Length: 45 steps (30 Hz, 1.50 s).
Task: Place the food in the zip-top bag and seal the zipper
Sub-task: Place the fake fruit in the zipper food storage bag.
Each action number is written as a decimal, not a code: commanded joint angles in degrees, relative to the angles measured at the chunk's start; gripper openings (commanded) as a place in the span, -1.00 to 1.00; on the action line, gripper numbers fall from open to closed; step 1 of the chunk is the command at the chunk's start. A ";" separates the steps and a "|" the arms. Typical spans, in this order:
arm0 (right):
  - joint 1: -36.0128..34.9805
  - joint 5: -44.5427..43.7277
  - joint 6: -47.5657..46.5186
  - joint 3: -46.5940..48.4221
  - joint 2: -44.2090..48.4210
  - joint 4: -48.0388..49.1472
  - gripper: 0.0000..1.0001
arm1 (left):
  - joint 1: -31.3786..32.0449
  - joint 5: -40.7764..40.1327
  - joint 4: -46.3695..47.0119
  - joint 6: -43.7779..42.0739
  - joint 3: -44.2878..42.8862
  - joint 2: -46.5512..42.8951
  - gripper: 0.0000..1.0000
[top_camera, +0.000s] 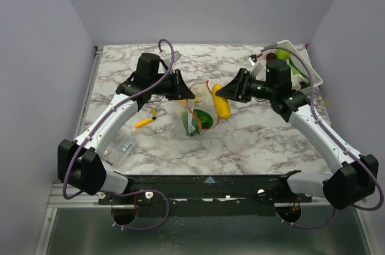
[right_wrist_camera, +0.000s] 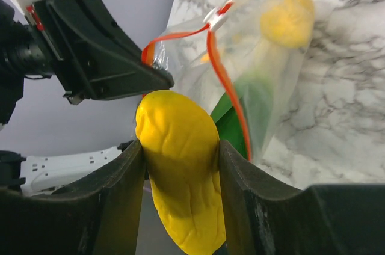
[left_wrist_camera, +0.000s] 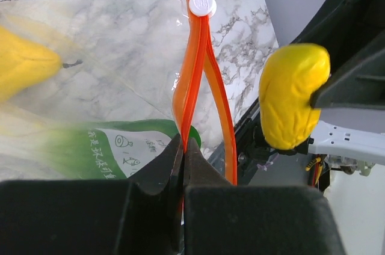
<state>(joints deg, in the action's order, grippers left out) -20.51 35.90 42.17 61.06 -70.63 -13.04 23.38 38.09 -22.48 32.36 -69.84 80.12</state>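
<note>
My left claw (left_wrist_camera: 183, 147) is pressed together on the zipper (left_wrist_camera: 194, 80). It pinches one side of the orange strip at the mouth of the zip-top bag (left_wrist_camera: 108, 50). The other side of the strip bows away to the right, so the mouth stands open as a narrow loop that closes at the white slider (left_wrist_camera: 202, 3). My right claw (right_wrist_camera: 180, 153) pinches a yellow piece of food (right_wrist_camera: 183, 213) between both fingers, its jaws partway apart around it.

The two claws face each other near the middle, tips close together with little room between them. Open marbled surface (top_camera: 252, 141) lies on their near side and on their far side. A yellow-orange marker pen (top_camera: 146, 121) lies by the left arm, and a small clear packet (top_camera: 123, 145) sits nearer the left near edge. A white basket (top_camera: 305, 68) with green things in it stands at the far right corner, behind the right arm. Plain grey walls close off the left, far and right sides.

The held yellow piece hangs just right of the open mouth, near the strip but apart from it, with the left claw's tip just beside it. The bag droops below the claws. Inside it I see another yellow piece (right_wrist_camera: 287, 17) and a green piece (right_wrist_camera: 249, 95).
</note>
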 commanded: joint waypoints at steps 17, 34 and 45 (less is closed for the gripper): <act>-18.99 -31.14 -2.97 16.12 -13.86 -16.04 -0.37 | 1.50 -1.26 1.02 -0.72 -0.03 -2.67 -1.00; -20.30 -33.75 -0.56 11.61 -16.11 -3.56 -0.07 | 1.76 -0.20 2.04 -0.02 0.41 -3.83 -1.00; -22.25 -38.66 -1.58 13.42 -18.12 -4.19 0.90 | 2.11 -0.47 1.77 -0.55 0.34 -3.91 -1.00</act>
<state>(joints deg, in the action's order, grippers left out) -41.85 -0.19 40.88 73.84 -90.94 -19.35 24.84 35.77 -22.83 31.97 -69.21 77.78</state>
